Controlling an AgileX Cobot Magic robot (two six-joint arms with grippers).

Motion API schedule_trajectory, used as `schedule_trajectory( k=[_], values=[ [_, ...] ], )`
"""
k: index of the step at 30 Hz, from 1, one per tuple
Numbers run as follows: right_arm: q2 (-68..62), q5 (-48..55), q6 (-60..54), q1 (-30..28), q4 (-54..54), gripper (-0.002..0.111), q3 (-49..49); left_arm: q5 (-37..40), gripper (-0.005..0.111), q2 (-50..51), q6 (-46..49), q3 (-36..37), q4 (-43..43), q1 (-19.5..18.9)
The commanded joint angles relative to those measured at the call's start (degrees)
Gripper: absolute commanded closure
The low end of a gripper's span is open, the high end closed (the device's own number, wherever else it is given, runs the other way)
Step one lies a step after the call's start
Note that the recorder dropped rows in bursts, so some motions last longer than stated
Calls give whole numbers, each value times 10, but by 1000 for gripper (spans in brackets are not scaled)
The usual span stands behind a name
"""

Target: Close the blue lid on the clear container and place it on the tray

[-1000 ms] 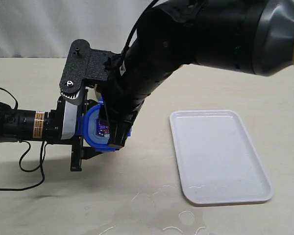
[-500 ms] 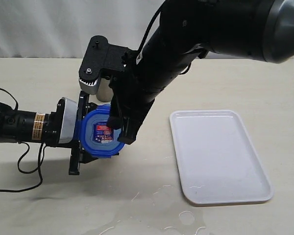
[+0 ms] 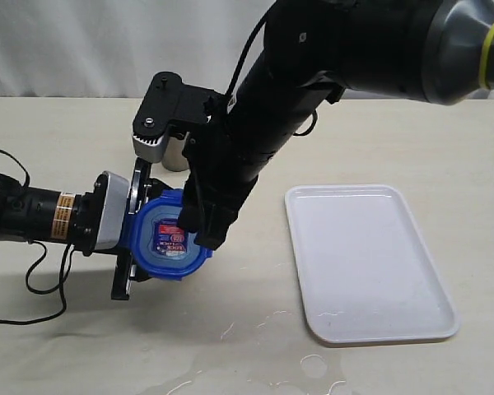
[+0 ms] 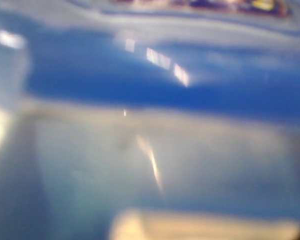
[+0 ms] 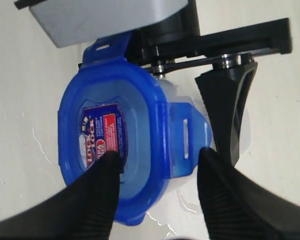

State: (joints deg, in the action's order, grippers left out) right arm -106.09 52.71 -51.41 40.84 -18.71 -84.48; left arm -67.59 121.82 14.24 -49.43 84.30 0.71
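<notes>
My left gripper (image 3: 134, 234) reaches in from the left and is shut on the clear container (image 4: 190, 150), which it holds on its side just above the table. The blue lid (image 3: 169, 239) sits on the container's mouth and faces the exterior camera, its red and blue label showing. In the left wrist view only blurred blue and clear plastic shows. My right gripper (image 5: 157, 157) is open at the lid (image 5: 115, 145); one fingertip (image 5: 107, 165) lies by the label, the other beside a side flap (image 5: 187, 135). The white tray (image 3: 370, 263) lies flat to the right.
A steel cup (image 3: 177, 152) stands behind the grippers, mostly hidden by the right arm. Spilled water (image 3: 313, 366) marks the table's front, near the tray's front corner. A black cable (image 3: 49, 288) loops under the left arm.
The right arm has pulled up and to the right, uncovering the lid's face. The left gripper, still holding the container, has sunk a little toward the table.
</notes>
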Motion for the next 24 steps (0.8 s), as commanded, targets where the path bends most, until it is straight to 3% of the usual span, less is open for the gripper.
schedule_trajectory(
  k=[1, 5, 12, 20, 24],
  values=[
    [-29, 61, 0, 6, -16, 64, 12, -24, 107, -6, -25, -1, -39, 0],
    [-38, 83, -1, 6, -29, 73, 12, -24, 107, -6, -36, -1, -39, 0],
    [-38, 73, 10, 6, -3, 73, 9, -24, 107, -6, -52, -1, -31, 0],
    [-10, 36, 154, 5, 129, 73, -59, -24, 107, -6, -221, -1, -75, 0],
    [0, 36, 226, 5, 175, 73, -92, -24, 107, -6, -249, -1, -81, 0]
  ],
)
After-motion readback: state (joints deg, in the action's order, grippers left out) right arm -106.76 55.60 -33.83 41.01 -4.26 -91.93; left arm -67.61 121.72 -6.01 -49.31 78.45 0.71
